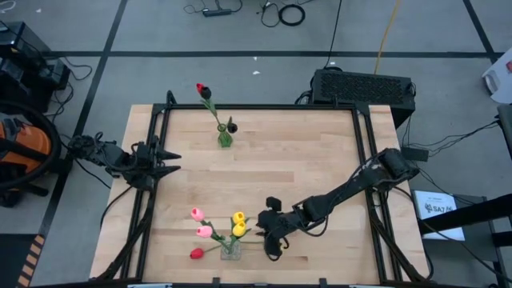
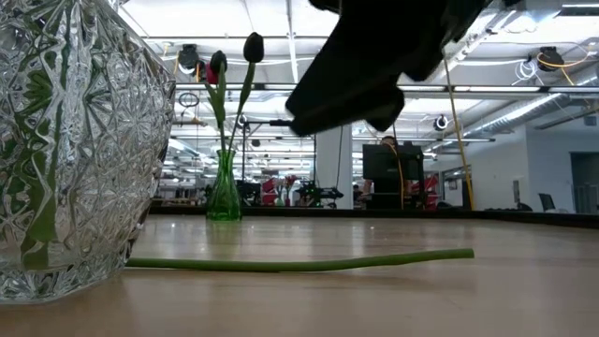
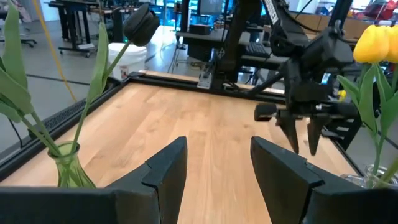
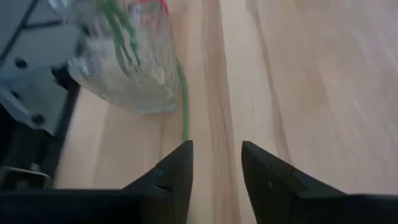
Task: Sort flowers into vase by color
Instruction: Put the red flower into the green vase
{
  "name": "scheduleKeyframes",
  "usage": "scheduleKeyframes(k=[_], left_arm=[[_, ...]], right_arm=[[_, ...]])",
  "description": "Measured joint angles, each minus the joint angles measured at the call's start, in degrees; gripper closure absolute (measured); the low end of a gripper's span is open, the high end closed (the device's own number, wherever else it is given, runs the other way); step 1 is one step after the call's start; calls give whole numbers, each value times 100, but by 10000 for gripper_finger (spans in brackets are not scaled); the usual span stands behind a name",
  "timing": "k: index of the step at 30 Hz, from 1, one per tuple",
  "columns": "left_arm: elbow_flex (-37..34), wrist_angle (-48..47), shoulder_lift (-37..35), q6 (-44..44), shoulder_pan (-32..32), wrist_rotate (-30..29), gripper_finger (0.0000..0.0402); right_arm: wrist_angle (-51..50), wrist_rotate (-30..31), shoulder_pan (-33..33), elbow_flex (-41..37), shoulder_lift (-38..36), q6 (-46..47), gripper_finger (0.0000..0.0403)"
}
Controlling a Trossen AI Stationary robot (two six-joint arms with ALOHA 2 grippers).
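Observation:
A clear cut-glass vase (image 1: 230, 250) near the table's front edge holds pink (image 1: 201, 223) and yellow flowers (image 1: 238, 223). A red flower (image 1: 197, 254) lies flat on the table. Its stem (image 2: 299, 265) runs past the vase's foot toward the right. My right gripper (image 4: 217, 149) hovers open just right of this vase, above the stem's free end (image 4: 184, 112), touching nothing. At the far middle, a green vase (image 1: 225, 138) holds a red (image 1: 202, 90) and two dark flowers (image 3: 142, 25). My left gripper (image 3: 219, 146) waits open at the table's left edge.
Black frame rails (image 1: 256, 106) run round the tabletop. A black box (image 1: 364, 86) stands behind the far right corner. Bare wood lies between the two vases and across the table's right half (image 1: 336, 160).

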Motion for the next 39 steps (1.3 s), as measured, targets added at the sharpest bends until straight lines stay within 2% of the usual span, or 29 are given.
scheduleKeyframes(k=[10, 14, 20, 25, 31, 35, 39], left_arm=[[0, -1, 0, 3, 0, -4, 217], [0, -1, -2, 0, 0, -7, 217], [0, -25, 0, 3, -1, -7, 217], [0, -58, -2, 3, -1, -7, 217], [0, -112, -2, 0, -1, -7, 217], [0, -118, -2, 3, 0, -7, 217], [0, -121, -2, 3, -1, -7, 217]], right_arm=[[-16, -84, 17, 994, 1146, -427, 228], [-103, -423, 39, 1393, 1555, -431, 228], [-277, -409, 118, 1614, 1955, -386, 238], [-757, -320, 157, 1652, 2053, -55, 277], [-929, -42, 131, 1650, 2135, 236, 389], [-990, 159, 22, 1648, 2142, 763, 395], [-1065, 75, -136, 1643, 2139, 1110, 400]])
